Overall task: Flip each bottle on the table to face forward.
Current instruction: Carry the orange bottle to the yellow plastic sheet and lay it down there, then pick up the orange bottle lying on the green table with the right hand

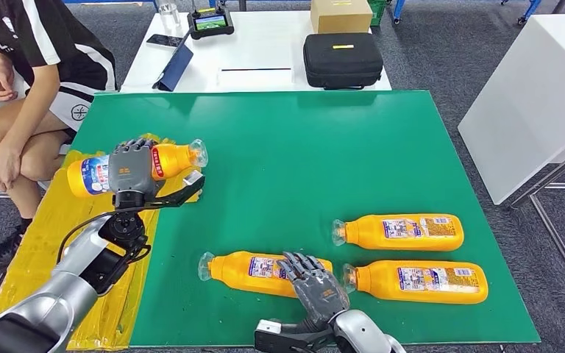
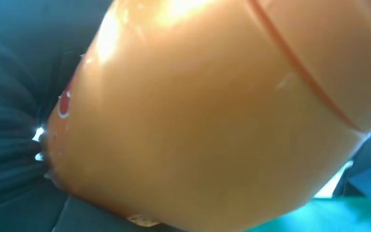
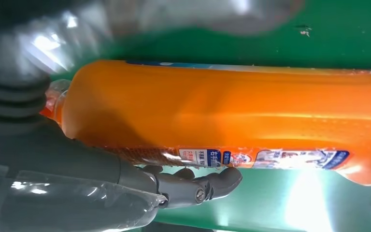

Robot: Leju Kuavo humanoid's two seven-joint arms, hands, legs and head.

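My left hand (image 1: 131, 170) grips an orange bottle (image 1: 173, 158) around its middle and holds it sideways above the left edge of the green mat (image 1: 301, 147), clear cap to the right. The left wrist view has that bottle's orange body (image 2: 198, 121) pressed up close. A second orange bottle (image 1: 254, 271) lies near the front edge, cap to the left. My right hand (image 1: 318, 287) has spread fingers over its base end, with the thumb held away. Seen from the right wrist, the thumb (image 3: 188, 186) lies beside this bottle (image 3: 222, 111). Two more orange bottles (image 1: 401, 232) (image 1: 416, 282) lie at the front right.
A yellow sheet (image 1: 44, 250) covers the strip left of the mat. A person (image 1: 37, 66) sits at the far left. Behind the mat, a white table carries a black case (image 1: 342, 59), a cardboard box (image 1: 340, 15) and a tablet. A white cabinet (image 1: 530, 95) stands to the right.
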